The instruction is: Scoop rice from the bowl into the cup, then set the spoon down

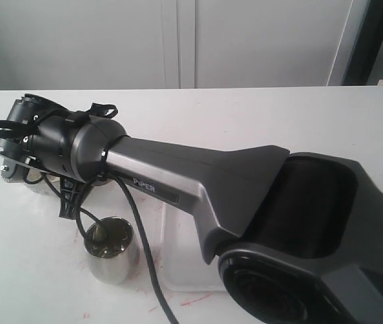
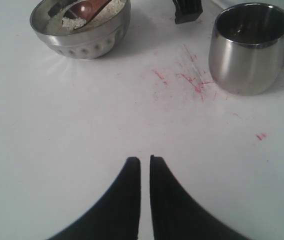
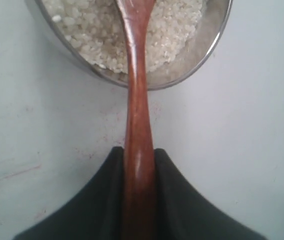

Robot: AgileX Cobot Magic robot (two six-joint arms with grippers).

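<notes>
The steel bowl [image 2: 80, 30] holds off-white rice [image 2: 109, 9]; in the right wrist view the bowl's rim [image 3: 213, 44] and rice [image 3: 89, 35] sit just ahead of the fingers. My right gripper [image 3: 139, 149] is shut on the reddish-brown spoon's [image 3: 137, 95] handle, and the spoon's head [image 2: 84, 10] lies in the rice. The steel cup [image 2: 249, 47] stands upright beside the bowl, also in the exterior view [image 1: 110, 251]. My left gripper [image 2: 145, 159] is nearly shut and empty, well above bare table short of both vessels. In the exterior view the right arm hides most of the bowl.
The right arm [image 1: 198, 179] stretches across the white table [image 1: 279, 115] towards the left, with a black cable [image 1: 141, 243] hanging by the cup. A white tray [image 1: 178, 270] lies under the arm. Red smears [image 2: 192, 80] mark the table between bowl and cup.
</notes>
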